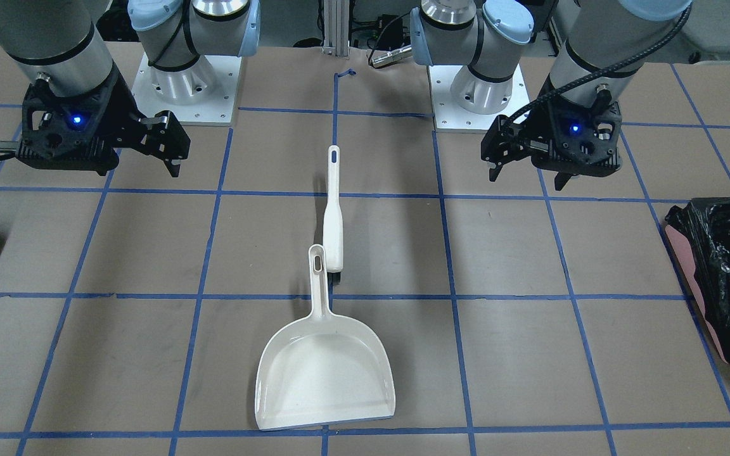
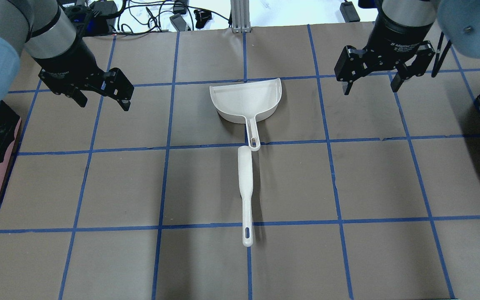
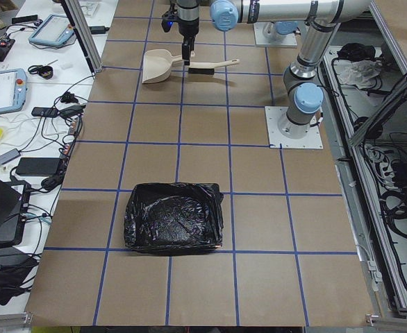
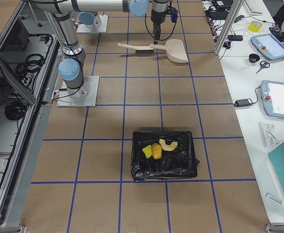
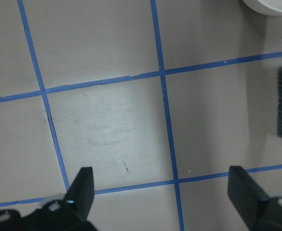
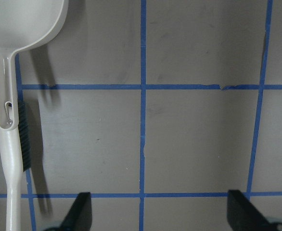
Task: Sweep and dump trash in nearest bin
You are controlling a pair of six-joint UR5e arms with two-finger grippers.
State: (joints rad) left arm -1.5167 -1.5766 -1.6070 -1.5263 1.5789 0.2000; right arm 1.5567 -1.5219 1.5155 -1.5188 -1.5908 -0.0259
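The trash lies inside the black-lined bin [image 4: 164, 155] at my right end of the table: a yellow sponge [image 4: 147, 151], an orange-brown bun [image 4: 156, 151] and a tan croissant [image 4: 169, 144]. A white dustpan [image 2: 246, 100] rests empty on the mid-table, its handle meeting the head of a white brush [image 2: 245, 183]. My left gripper [image 2: 104, 104] hovers open to the left of the pan, holding nothing. My right gripper [image 2: 371, 88] hovers open to the pan's right, equally bare. Both wrist views show open fingers over brown table paper.
A second black-lined bin [image 3: 174, 218] stands at my left end of the table [image 2: 77, 187], with nothing showing in it. Blue tape lines grid the brown surface. Tablets, cables and tools lie on benches beyond the far edge.
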